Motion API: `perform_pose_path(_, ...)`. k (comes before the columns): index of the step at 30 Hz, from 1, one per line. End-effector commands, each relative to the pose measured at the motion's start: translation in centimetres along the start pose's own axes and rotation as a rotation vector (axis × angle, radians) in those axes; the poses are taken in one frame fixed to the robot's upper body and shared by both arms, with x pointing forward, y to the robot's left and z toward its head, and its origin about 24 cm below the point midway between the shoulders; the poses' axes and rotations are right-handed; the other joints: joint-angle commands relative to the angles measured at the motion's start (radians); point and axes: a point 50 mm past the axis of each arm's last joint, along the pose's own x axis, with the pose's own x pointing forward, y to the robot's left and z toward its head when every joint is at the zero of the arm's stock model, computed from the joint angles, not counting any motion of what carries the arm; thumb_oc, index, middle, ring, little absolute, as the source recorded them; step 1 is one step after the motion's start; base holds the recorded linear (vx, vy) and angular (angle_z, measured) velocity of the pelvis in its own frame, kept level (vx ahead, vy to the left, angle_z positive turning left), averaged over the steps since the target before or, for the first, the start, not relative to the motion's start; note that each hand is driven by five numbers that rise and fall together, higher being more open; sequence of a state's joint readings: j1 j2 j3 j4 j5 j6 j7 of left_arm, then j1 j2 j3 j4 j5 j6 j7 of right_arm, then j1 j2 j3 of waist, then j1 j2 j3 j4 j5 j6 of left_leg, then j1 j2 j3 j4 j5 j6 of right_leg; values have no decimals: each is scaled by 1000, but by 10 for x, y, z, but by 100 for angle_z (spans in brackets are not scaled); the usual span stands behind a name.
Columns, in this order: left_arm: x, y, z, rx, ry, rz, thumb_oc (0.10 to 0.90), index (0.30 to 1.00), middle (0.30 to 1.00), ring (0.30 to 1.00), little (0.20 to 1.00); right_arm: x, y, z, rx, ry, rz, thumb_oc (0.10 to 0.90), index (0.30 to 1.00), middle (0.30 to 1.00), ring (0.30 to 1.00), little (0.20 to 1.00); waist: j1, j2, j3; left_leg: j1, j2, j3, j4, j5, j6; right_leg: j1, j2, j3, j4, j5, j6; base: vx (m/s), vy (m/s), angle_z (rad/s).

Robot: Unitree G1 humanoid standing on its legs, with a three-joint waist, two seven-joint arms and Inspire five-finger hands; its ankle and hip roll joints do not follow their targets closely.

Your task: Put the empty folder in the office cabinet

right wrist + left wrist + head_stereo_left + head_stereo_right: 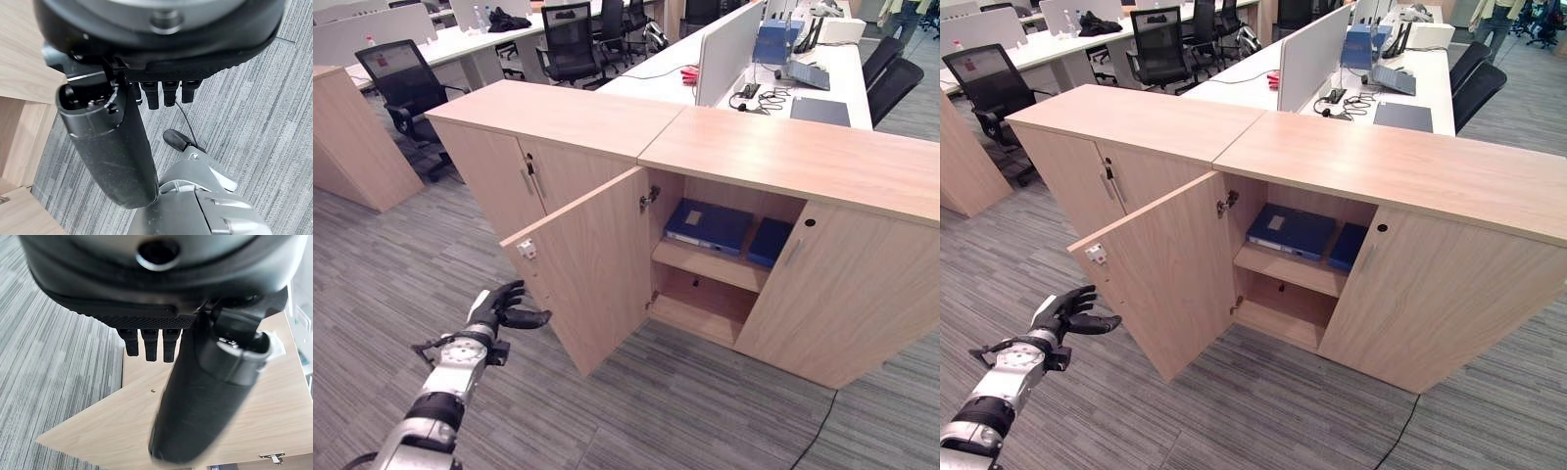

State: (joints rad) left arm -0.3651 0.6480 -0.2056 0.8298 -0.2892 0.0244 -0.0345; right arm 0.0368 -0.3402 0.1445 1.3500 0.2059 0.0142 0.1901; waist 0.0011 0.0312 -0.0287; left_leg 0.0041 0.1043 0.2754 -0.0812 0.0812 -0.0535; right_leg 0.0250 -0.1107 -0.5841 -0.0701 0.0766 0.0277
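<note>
The office cabinet has its left door swung wide open. A blue folder lies flat on the upper shelf, and a second blue folder lies beside it, partly behind the closed right door. The lower shelf is bare. My left hand hovers just left of the open door's outer edge, open and holding nothing. In the left wrist view the door's wood shows past the fingers. My right hand hangs over the carpet, open and holding nothing.
A matching cabinet with closed doors adjoins on the left. Another wooden unit stands at the far left. Behind are white desks with a divider and black office chairs. Grey carpet lies in front.
</note>
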Motion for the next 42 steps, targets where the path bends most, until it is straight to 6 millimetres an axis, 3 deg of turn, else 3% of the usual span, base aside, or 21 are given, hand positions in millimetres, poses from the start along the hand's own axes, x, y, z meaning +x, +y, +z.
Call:
perform_pose_path(1, 18, 10, 119, 2, -341, 20, 800, 900, 900, 900, 900, 2, 7, -1, -31, 46, 22, 800, 900, 900, 900, 900, -47, -19, -27, 42, -28, 0, -6, -126, -8, -3, -52, 52, -17, -23, 119, -3, 33, 2)
perform_pose_path(12, 29, -10, 173, -164, -365, -22, 800, 900, 900, 900, 900, 0, -3, 2, -17, 60, -16, 800, 900, 900, 900, 900, -100, -26, -36, 43, -33, 31, -6, -130, 1, -29, -50, 83, -17, -2, 135, 9, 16, -8)
perform_pose_path(16, 24, -45, 193, -161, -452, -137, 800, 900, 900, 900, 900, -1, -3, -7, -6, 96, -24, 800, 900, 900, 900, 900, -106, -35, -32, 48, -34, 37, -6, -134, 5, -29, -49, 89, -17, -2, 136, 10, 4, -7)
perform_pose_path(17, 19, -68, 198, -184, -494, -214, 800, 900, 900, 900, 900, -1, -2, -10, -6, 109, -25, 800, 900, 900, 900, 900, -106, -38, -31, 51, -35, 36, -6, -136, 7, -24, -51, 87, -17, -3, 137, 19, 6, 7)
perform_pose_path(20, 17, -110, 184, -231, -444, -339, 800, 900, 900, 900, 900, 1, 3, -6, -6, 105, -8, 800, 900, 900, 900, 900, -108, -40, -30, 59, -37, 37, -6, -140, 10, -17, -51, 84, -17, -5, 136, 26, 4, 7)
perform_pose_path(24, 19, -125, 169, -258, -376, -360, 800, 900, 900, 900, 900, 3, 9, 8, -7, 67, 8, 800, 900, 900, 900, 900, -106, -41, -33, 63, -37, 38, -6, -140, 10, -12, -50, 84, -17, -8, 134, 25, 0, 7)
perform_pose_path(29, 23, -127, 156, -301, -316, -354, 800, 900, 900, 900, 900, 4, 14, 21, -8, 27, 18, 800, 900, 900, 900, 900, -102, -41, -37, 69, -35, 39, -6, -140, 9, -8, -49, 84, -17, -9, 132, 5, -1, 1)
perform_pose_path(31, 28, -119, 143, -364, -254, -326, 800, 900, 900, 900, 900, 4, 16, 10, -22, 48, 32, 800, 900, 900, 900, 900, -111, -41, -38, 73, -35, 46, -6, -141, 9, -8, -47, 92, -17, -8, 133, 0, 0, 0)
perform_pose_path(42, 37, -75, 101, -557, -126, -166, 800, 900, 900, 900, 900, 2, 13, -6, -24, 103, 43, 800, 900, 900, 900, 900, -107, -48, -46, 77, -33, 54, -6, -140, 7, -9, -42, 101, -17, -7, 133, 8, 0, -8)
